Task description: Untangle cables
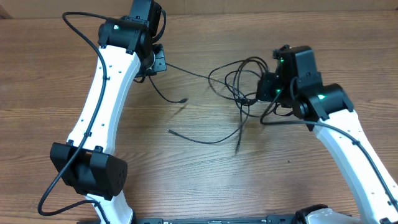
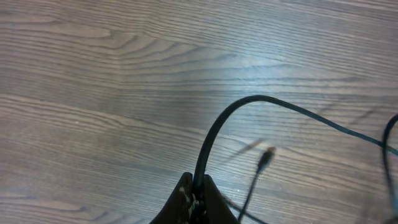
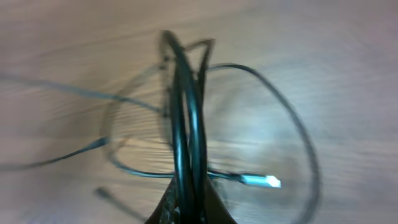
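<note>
Near the far edge of the tabletop (image 1: 186,186), left of its middle, the left hand (image 2: 198,188) is clenched on 1 strand of the cables (image 1: 241,96), which runs right into the tangle. Toward the right edge, the right hand (image 3: 189,200) grips several loops together, a silvery plug (image 3: 264,181) beside them. Loose ends lie at the tabletop's middle.

cables (image 1: 239,81): thin black — one plug tip (image 3: 268,182) silvery
worktop (image 1: 186,174): brown, streaked wood grain
arms (image 1: 109,93): white links, black joints — small green lights (image 1: 321,96) on the right one
</note>
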Robot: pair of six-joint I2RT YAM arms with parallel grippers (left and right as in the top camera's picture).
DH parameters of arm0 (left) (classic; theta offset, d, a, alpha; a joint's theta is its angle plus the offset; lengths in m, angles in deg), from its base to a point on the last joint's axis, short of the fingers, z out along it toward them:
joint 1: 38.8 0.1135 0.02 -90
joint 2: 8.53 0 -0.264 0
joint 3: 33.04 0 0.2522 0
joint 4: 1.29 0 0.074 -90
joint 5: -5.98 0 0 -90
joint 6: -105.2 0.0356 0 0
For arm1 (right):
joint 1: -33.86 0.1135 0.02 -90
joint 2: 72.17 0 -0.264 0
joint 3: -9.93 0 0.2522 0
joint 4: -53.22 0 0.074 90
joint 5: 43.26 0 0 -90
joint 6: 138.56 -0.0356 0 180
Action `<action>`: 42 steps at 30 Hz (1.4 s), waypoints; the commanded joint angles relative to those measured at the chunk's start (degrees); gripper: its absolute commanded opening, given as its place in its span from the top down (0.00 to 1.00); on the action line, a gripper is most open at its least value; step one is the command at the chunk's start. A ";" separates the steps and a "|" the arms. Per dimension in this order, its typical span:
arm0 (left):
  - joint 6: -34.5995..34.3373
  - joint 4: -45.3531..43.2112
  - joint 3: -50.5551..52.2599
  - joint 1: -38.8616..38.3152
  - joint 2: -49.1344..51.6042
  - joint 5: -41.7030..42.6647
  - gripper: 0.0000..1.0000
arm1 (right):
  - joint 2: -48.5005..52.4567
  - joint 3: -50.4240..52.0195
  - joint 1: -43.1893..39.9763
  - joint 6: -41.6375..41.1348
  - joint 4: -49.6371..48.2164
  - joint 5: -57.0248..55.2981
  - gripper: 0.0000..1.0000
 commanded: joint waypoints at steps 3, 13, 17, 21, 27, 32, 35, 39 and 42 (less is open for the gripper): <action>-2.58 1.29 -0.66 0.68 -0.55 -5.09 0.96 | -5.27 -2.23 0.11 8.31 -5.97 18.99 0.96; -6.38 4.59 -0.66 1.33 -0.55 -7.63 0.96 | -8.87 -2.23 -1.27 -9.09 -9.86 6.16 0.96; -3.04 2.99 -0.66 1.33 -0.52 10.08 0.53 | -8.55 -2.21 -1.07 -7.69 -9.46 14.12 0.96; 2.56 0.61 -0.66 1.27 -0.52 29.49 0.21 | -8.41 -2.21 -1.07 -8.13 -9.64 15.96 0.96; 4.37 -0.50 -0.61 1.16 -0.50 40.13 0.21 | -8.41 -2.21 -1.07 -8.33 -10.05 16.92 0.96; 4.33 -0.50 0.55 0.02 -0.35 43.93 0.25 | -8.41 -2.21 -1.07 -13.00 -11.23 16.61 0.96; 3.13 -1.31 2.62 -0.66 -0.13 43.69 0.29 | -8.41 -2.21 -1.07 -20.26 -11.54 12.20 0.96; 1.97 -4.39 7.76 -0.94 -0.13 42.97 0.33 | -8.13 -2.21 -1.07 -27.98 -11.30 10.01 0.96; 1.75 -5.46 10.99 -1.01 -0.09 38.95 0.36 | -7.65 -2.19 -1.07 -27.93 -8.74 10.01 0.96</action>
